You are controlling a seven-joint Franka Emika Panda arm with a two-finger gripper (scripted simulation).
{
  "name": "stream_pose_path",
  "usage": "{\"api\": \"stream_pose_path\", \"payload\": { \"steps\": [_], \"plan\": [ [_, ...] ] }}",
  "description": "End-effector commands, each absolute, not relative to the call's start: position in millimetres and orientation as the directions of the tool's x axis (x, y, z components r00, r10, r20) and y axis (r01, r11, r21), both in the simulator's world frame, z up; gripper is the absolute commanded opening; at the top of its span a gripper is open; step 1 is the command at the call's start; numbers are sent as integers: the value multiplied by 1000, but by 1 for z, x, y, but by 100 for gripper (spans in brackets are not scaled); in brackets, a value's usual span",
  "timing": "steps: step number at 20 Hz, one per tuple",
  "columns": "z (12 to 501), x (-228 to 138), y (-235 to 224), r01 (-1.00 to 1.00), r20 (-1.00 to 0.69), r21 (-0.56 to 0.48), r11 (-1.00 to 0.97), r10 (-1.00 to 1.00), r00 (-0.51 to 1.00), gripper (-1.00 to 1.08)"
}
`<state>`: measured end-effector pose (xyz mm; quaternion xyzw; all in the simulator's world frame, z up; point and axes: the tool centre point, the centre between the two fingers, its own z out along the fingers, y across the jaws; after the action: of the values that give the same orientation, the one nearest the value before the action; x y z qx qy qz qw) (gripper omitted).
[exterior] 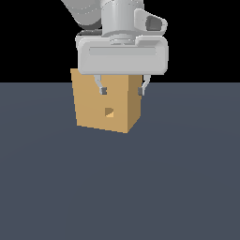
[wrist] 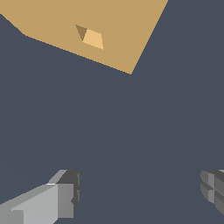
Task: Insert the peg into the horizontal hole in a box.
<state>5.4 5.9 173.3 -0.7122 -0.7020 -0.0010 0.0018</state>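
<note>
The gripper (exterior: 122,90) is hanging with its two fingers (exterior: 102,88) spread wide apart and pinching nothing. One tan box (exterior: 107,101) is sitting on the dark bench (exterior: 117,187), behind the fingers in the exterior view. Its single square hole (exterior: 109,112) is showing just below and between the fingertips. No peg is showing in either view.

The Panda arm reaches down from above, its white wrist housing level and its gripper (exterior: 122,90) pointing straight downward. The two dark-tipped fingers (exterior: 102,89) are spread wide apart with nothing between them; the wrist view shows both fingertips (wrist: 70,192) at opposite edges, empty.
</note>
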Motion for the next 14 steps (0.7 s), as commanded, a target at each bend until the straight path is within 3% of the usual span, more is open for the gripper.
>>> {"api": "stream_pose_path", "payload": {
  "steps": [1, 14],
  "plan": [
    [173, 5, 6, 1000, 4, -1, -14, 1000, 14, 100],
    [156, 31, -41, 989, 1, -1, -149, 989, 149, 100]
  ]
}}
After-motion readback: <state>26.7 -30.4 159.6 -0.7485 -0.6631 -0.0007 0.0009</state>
